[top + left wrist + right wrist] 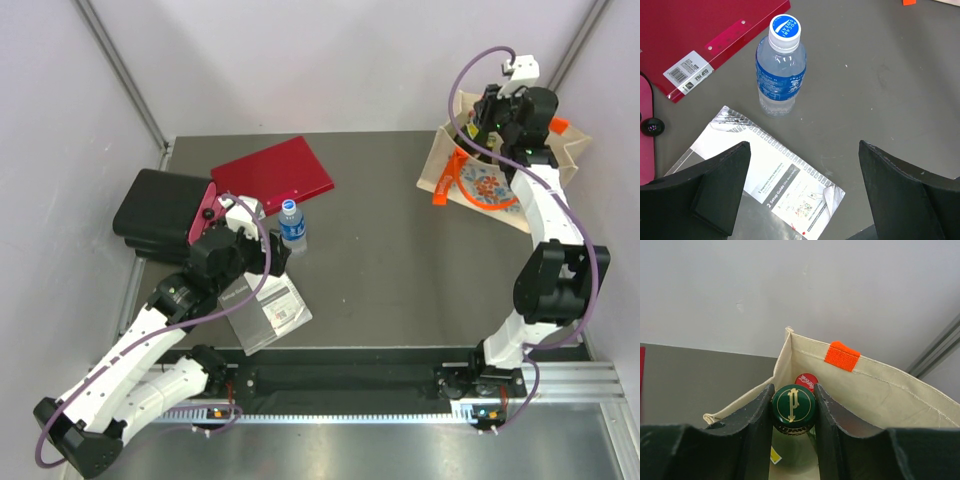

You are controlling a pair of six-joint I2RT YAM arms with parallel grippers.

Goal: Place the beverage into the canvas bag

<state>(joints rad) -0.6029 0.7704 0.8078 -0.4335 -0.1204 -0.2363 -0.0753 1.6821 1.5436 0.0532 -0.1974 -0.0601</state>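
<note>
Right wrist view: right gripper (793,391) clamps a green-capped glass bottle (793,405) within the beige canvas bag's (880,390) mouth; only release seems left. Left gripper (803,150), well apart from the bag, stands wide.

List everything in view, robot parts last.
water bottle: one, clear with blue label and white cap, upright on the table between folder and booklet
red folder: one, red, far left of table
black case: one, black, left edge
booklet: one, white, in a clear plastic sleeve, near left
canvas bag: one, beige with orange tabs, far right
green bottle: one, green cap, at the bag's mouth
red cap: one, red, inside bag
left gripper: one, black, open, short of water bottle
right gripper: one, black, shut on green bottle
</note>
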